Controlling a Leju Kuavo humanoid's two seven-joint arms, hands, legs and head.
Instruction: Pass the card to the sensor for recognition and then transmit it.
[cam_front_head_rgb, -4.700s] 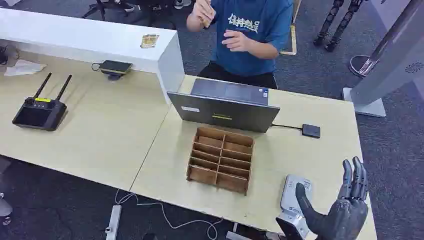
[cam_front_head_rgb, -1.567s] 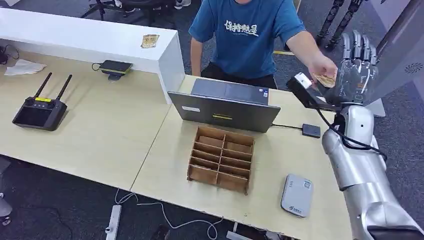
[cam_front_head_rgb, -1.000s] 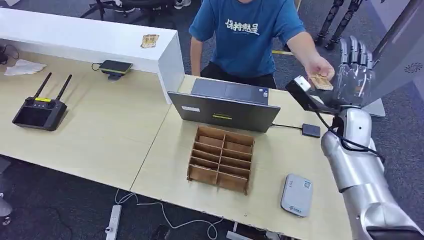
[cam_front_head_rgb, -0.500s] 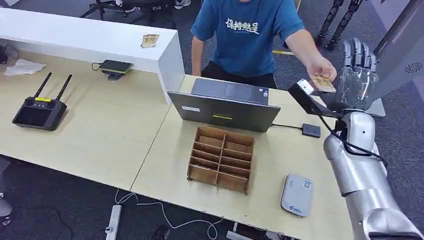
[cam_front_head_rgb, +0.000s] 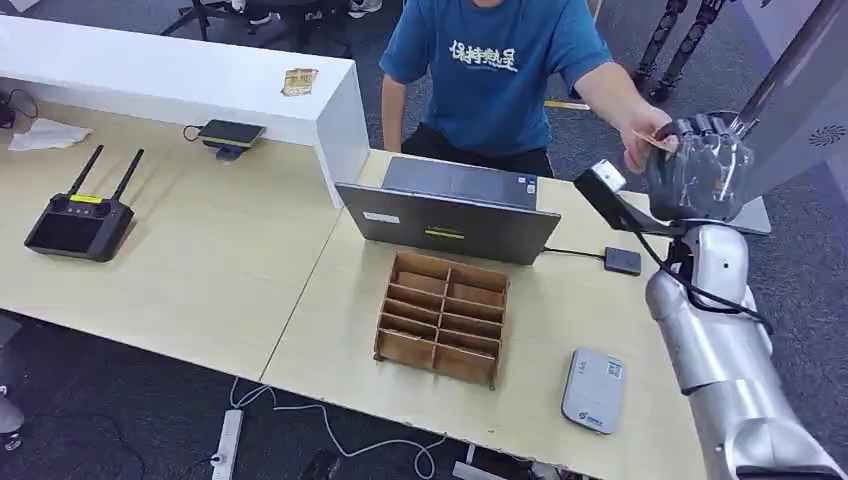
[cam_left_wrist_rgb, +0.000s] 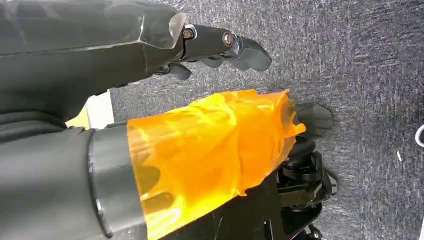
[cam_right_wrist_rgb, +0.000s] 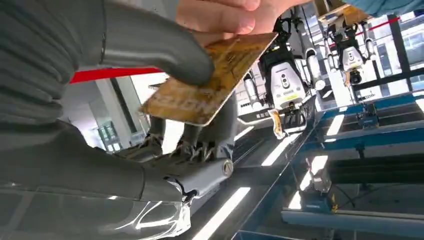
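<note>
A tan card (cam_right_wrist_rgb: 210, 82) is pinched between my right hand's thumb (cam_right_wrist_rgb: 150, 45) and the darker fingers under it. A person's hand (cam_right_wrist_rgb: 225, 12) still holds the card's far edge. In the head view my right hand (cam_front_head_rgb: 697, 170) is raised high at the right, beyond the table's back edge, with its fingers curled over. A sliver of the card (cam_front_head_rgb: 664, 136) shows beside the person's hand (cam_front_head_rgb: 640, 145). A flat grey-white reader (cam_front_head_rgb: 593, 390) lies on the table near the front right. My left hand (cam_left_wrist_rgb: 150, 100) hangs over the carpet and holds nothing; orange film wraps its thumb.
A wooden divided box (cam_front_head_rgb: 440, 320) stands mid-table in front of a half-open laptop (cam_front_head_rgb: 450, 205). A small black unit (cam_front_head_rgb: 622, 262) is cabled to the laptop. A black remote with antennas (cam_front_head_rgb: 78, 225) lies far left. The person in blue (cam_front_head_rgb: 495, 70) sits behind the table.
My right hand's fingers stood straight up beside the offered card half a second ago; now they have curled down onto it. The arm has stayed raised at the right.
</note>
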